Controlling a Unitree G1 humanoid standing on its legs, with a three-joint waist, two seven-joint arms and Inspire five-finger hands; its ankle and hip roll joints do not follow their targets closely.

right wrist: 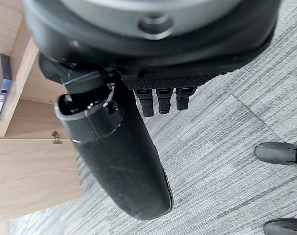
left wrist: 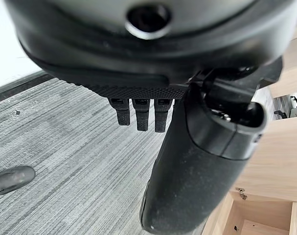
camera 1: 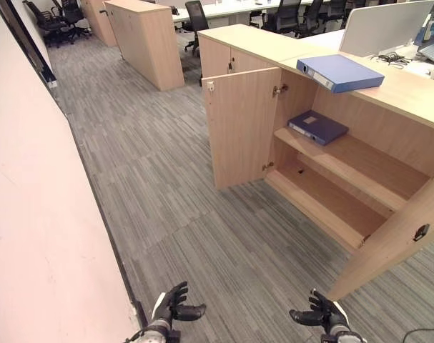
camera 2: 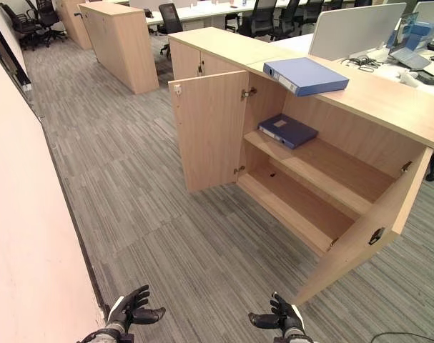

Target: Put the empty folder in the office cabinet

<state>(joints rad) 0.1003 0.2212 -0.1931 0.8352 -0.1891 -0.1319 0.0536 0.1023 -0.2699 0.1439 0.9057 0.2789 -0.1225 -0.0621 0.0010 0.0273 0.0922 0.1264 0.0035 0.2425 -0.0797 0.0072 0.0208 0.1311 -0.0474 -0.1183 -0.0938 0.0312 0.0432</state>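
The office cabinet (camera 1: 359, 182) stands with both doors swung wide. One blue folder (camera 1: 340, 72) lies flat on the cabinet's top, near the middle of the front edge; a darker folder (camera 1: 317, 127) already rests on the upper shelf inside. Both the left hand (camera 1: 175, 305) and the right hand (camera 1: 319, 313) hang low and near, well apart from the cabinet, fingers loosely spread and holding nothing. By my reading, the approach, the grasp and the shelving are all left.

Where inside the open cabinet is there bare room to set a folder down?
The lower shelf is bare along its whole length. The upper shelf is free to the right of the dark blue folder, which takes its left end.
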